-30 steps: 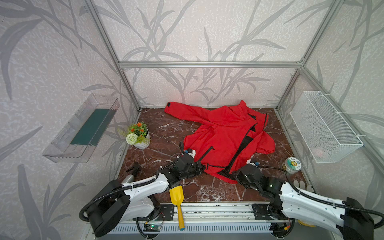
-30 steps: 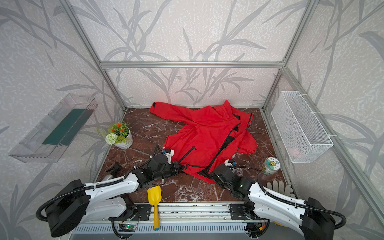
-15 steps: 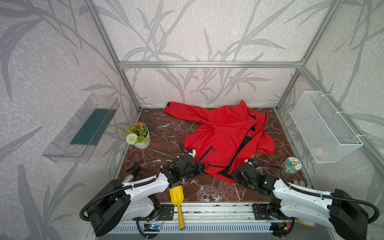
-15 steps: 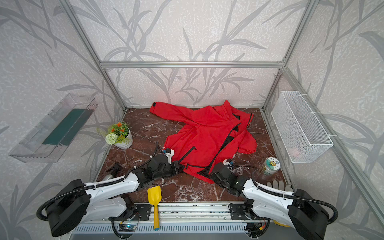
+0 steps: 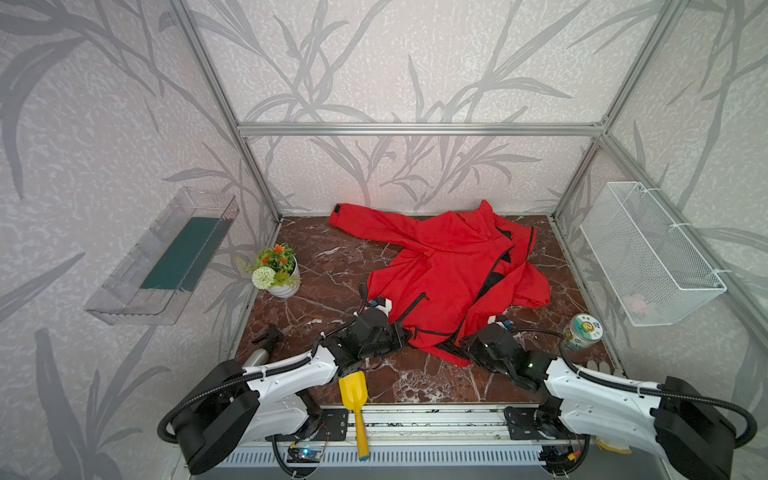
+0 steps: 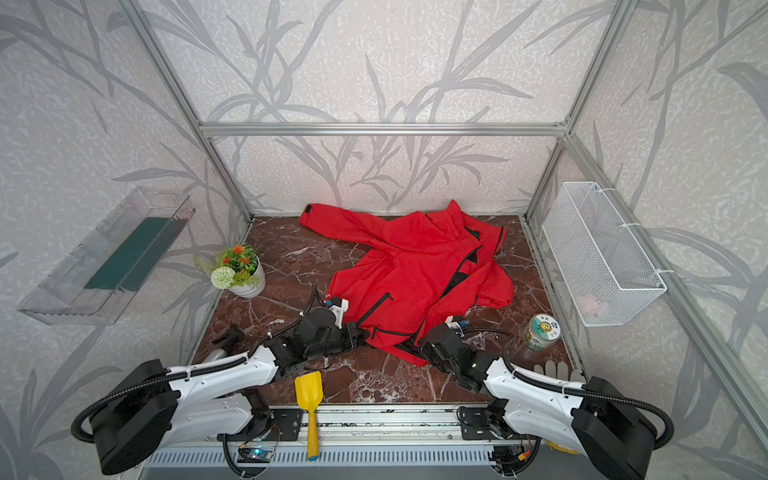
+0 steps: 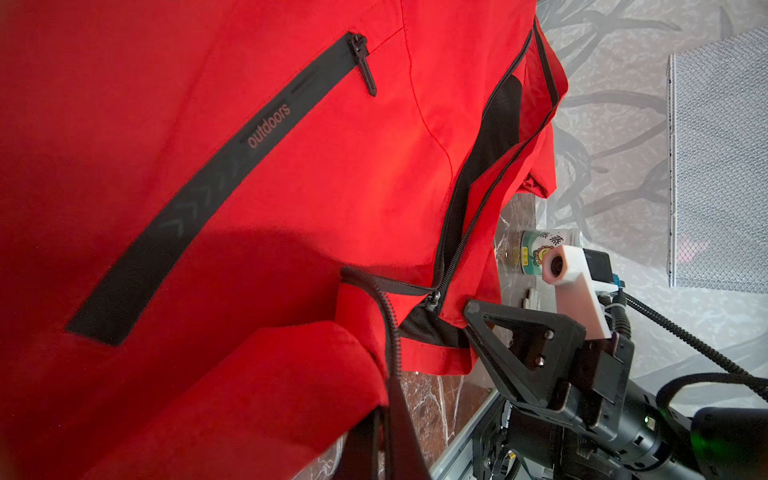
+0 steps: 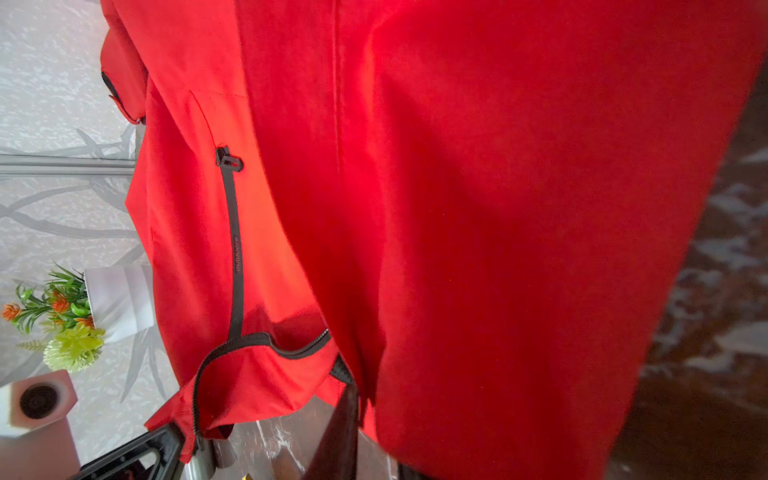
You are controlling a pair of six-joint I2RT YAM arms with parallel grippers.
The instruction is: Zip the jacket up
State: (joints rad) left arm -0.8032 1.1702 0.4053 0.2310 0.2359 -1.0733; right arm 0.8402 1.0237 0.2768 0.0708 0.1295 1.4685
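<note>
Marble tabletop point(image 5: 332, 266) carries the jacket point(image 5: 440, 270) at centre-right of both top views, its front zipper point(image 7: 446, 257) running lower centre to upper right. Left gripper point(image 5: 401, 332) is clamped on the hem point(image 7: 436, 363); right gripper point(image 5: 466, 347), nearer the slider point(image 7: 434, 300), sits at the hem, jaw state undeterminable

The left arm point(image 5: 286, 374) and right arm point(image 5: 594, 386) wear white shells over black joints and bulky black bases; ribbed black cables point(image 7: 685, 334) loop along both, and a green light point(image 5: 528, 365) glows on the right.
</note>
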